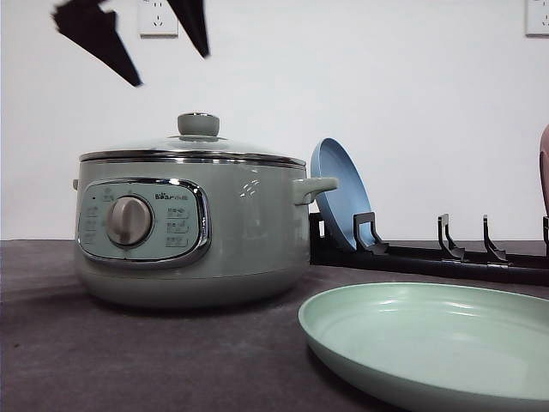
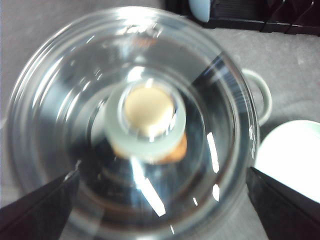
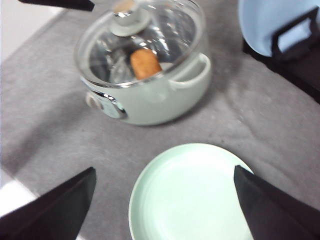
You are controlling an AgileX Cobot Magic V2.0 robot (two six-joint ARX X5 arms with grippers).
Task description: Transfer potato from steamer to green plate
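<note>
Three plates are on the scene, and the nearest thing to me is the green plate (image 1: pixel 429 343), lying flat and empty on the tabletop (image 1: pixel 129 360). I think it waits there, just beside the steamer (image 1: pixel 193 232), so the way for carrying is short. My right fingers (image 3: pixel 160 200) hang above this plate, spread wide, holding nothing.

Behind it stands the steamer with its glass lid (image 1: pixel 193 148) closed. Through the glass I see the potato (image 3: pixel 145 63) lying on the bottom of the pot. It seems to be the only food inside.

My left fingers (image 2: pixel 160 197) hover straight over the lid knob (image 2: pixel 147 120), also spread and empty. I judge the lid must come off first.

Farthest back, the blue plate (image 1: pixel 339 193) leans upright in a black rack (image 1: pixel 429 257).
</note>
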